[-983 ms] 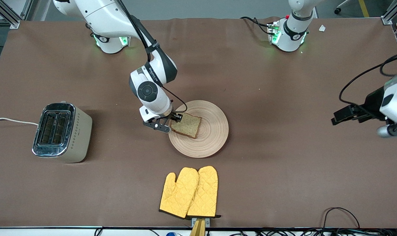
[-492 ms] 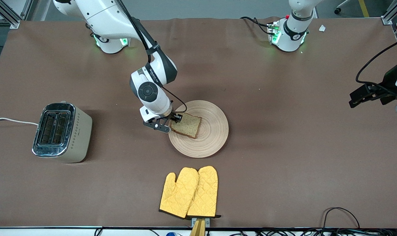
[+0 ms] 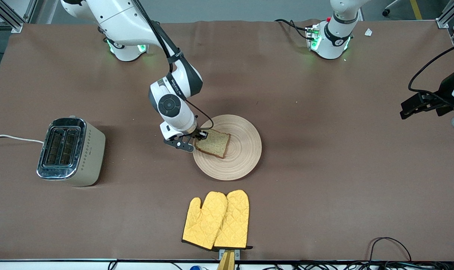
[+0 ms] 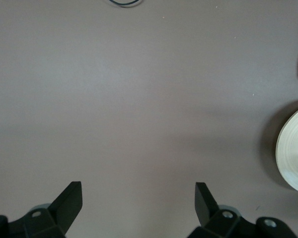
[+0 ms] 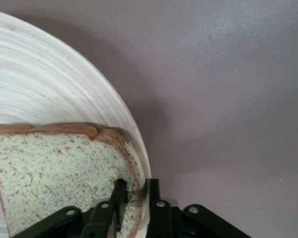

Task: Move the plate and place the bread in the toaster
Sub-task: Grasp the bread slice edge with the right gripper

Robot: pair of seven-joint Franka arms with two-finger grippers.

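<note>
The right gripper [image 3: 197, 140] is down at the plate's [image 3: 245, 150] rim on the toaster's [image 3: 71, 152] side, its jaws still closing astride the rim, one finger over the crust edge of the bread [image 3: 213, 143], which lies flat on the plate mid-desk. In the right wrist view the fingers [image 5: 120, 193] stand apart, one over the slice's edge and one outside the plate. The toaster stands at the right arm's end of the desk [image 3: 324, 180]. Yellow mitts [image 3: 216, 220] lie nearer the camera than the plate. The left gripper [image 4: 139, 203] waits over bare desk, jaws wide apart.
</note>
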